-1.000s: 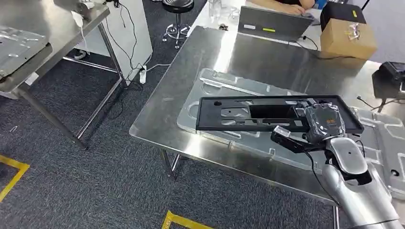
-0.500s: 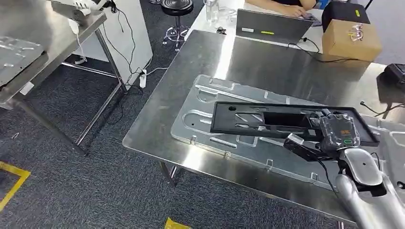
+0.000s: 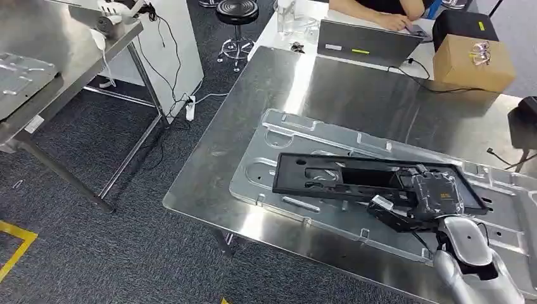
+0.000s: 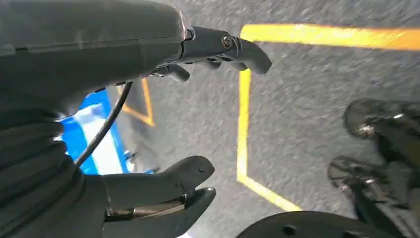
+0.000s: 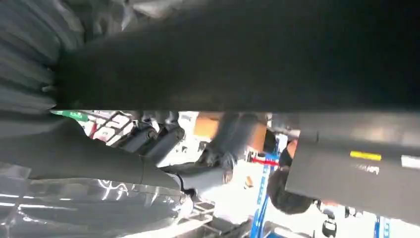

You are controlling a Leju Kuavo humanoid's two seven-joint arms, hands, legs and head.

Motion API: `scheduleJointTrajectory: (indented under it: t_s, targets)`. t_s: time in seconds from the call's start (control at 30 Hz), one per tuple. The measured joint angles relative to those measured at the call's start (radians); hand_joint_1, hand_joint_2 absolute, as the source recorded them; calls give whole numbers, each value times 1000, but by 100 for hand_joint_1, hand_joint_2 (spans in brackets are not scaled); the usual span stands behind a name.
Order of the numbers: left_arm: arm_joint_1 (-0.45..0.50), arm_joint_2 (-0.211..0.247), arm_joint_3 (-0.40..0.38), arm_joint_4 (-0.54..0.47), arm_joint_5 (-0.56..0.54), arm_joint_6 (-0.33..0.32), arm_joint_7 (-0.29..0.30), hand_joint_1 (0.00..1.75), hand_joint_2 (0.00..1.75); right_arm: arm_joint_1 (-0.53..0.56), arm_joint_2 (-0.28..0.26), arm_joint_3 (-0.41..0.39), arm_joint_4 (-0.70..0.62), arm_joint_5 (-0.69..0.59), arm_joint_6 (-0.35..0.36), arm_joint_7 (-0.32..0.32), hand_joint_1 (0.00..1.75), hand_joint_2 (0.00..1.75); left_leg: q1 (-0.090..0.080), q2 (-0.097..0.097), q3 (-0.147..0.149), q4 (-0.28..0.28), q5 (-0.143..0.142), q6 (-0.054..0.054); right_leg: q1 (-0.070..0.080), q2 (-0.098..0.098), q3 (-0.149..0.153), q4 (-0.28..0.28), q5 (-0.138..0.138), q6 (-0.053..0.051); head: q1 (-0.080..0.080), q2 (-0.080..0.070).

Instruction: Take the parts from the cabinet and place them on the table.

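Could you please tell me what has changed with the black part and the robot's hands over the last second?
The right hand has brought the black frame part lower, closer to the stamped metal panel on the steel table; the camera also shifted. The right hand holds the part as before, and the left hand hangs open over the floor.

i count one black frame part [image 3: 354, 179], and one robot hand [image 3: 425, 197] holds it. under it i count one large silver stamped panel [image 3: 297, 136], on one steel table [image 3: 329, 82]. to the far left i see one more steel table [image 3: 57, 38] with one more silver panel [image 3: 22, 73] on it. at the back i count one laptop [image 3: 366, 42], one cardboard box [image 3: 473, 62], one black round stool [image 3: 236, 9] and one person's arm [image 3: 373, 7]. in the left wrist view i count one more hand [image 4: 163, 124], holding nothing, fingers apart.
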Motion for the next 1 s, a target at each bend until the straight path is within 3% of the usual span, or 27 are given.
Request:
scheduleJointTrajectory:
  t_s: [0.17, 0.2, 0.37, 1.0]
  targets:
    - [0, -16, 15, 5, 6, -13, 16, 0, 175, 16, 18, -7, 0, 0, -11, 1, 0, 0, -1, 0, 1, 0, -5, 7, 0, 0, 4, -8, -1, 1, 0, 0]
    - [0, -19, 17, 5, 6, -13, 17, 0, 0, 20, 21, -8, 0, 0, -11, 2, 0, 0, -1, 0, 1, 0, -5, 7, -1, 0, 5, -9, 0, 2, 0, 0]
    - [0, -25, 22, 11, 0, -2, 17, 0, 0, 25, 34, -8, 0, 0, -12, 2, 0, 0, -2, 1, 2, 0, -6, 8, -2, 0, 5, -9, 0, 9, 0, 0]
    - [-2, -27, 22, 14, -13, 16, 19, 0, 0, 68, 44, 3, -117, -5, -23, -46, 0, 0, -1, 3, 6, 0, -5, 9, 0, 2, 7, -8, 0, 10, 0, 0]
